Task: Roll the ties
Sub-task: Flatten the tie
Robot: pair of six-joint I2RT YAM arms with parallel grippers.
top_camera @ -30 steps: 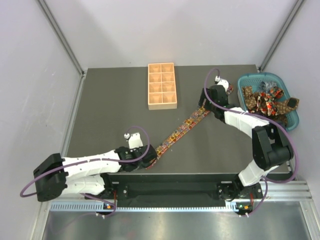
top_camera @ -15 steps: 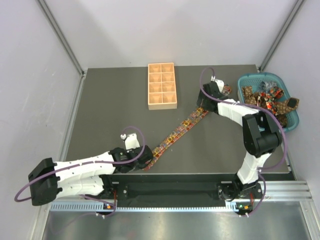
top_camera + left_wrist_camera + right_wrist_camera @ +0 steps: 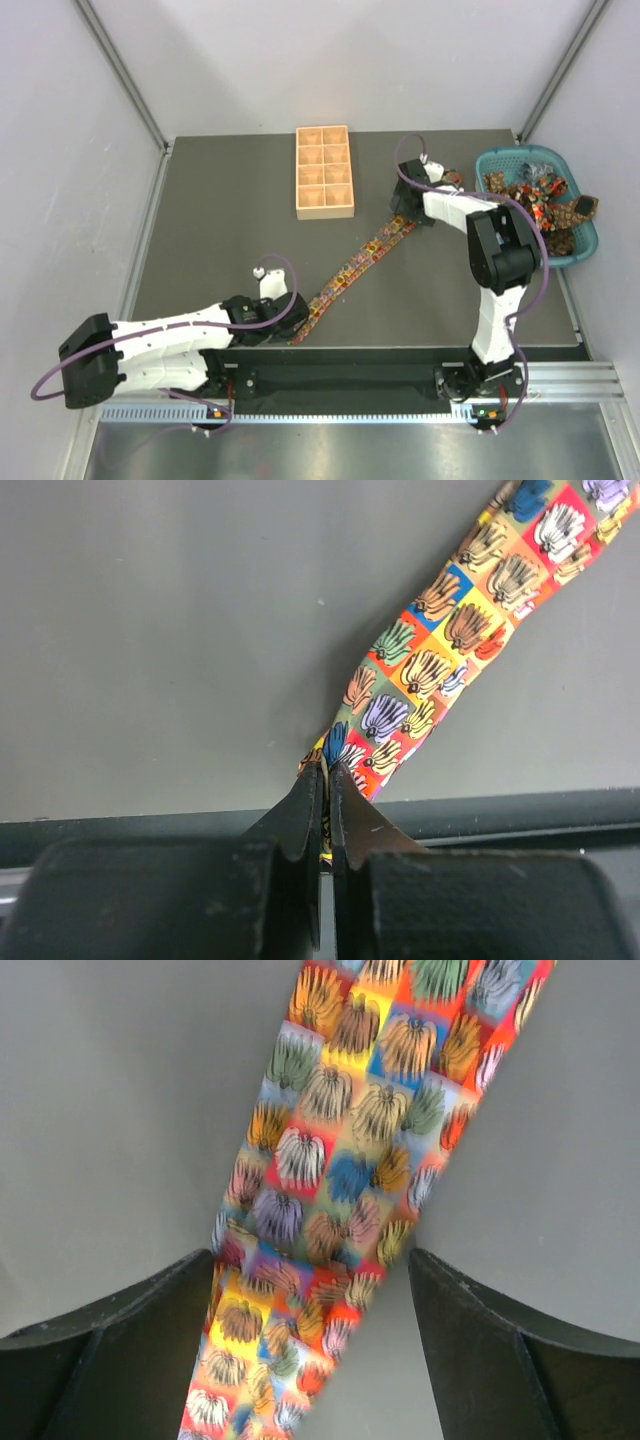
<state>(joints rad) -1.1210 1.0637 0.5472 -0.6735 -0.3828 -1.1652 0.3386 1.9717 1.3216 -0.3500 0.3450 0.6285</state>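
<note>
One tie (image 3: pixel 355 262), printed in small red, orange, blue and yellow squares, lies stretched diagonally across the dark table. My left gripper (image 3: pixel 298 325) is near the front edge, shut on the tie's narrow end. In the left wrist view the jaws (image 3: pixel 327 780) pinch the fabric (image 3: pixel 430 660) between them. My right gripper (image 3: pixel 404 213) hangs over the tie's far, wider end. In the right wrist view its fingers (image 3: pixel 310 1260) stand wide open on either side of the cloth (image 3: pixel 330 1190), not gripping it.
A teal basket (image 3: pixel 482 168) at the far right holds a heap of several more ties (image 3: pixel 535 200). A tan wooden compartment tray (image 3: pixel 325 214) sits at the back centre. The table's front edge runs just in front of my left gripper.
The right gripper has come down over the tie's far end and its arm has folded more upright. The left gripper has drawn the narrow end slightly nearer the front edge.
</note>
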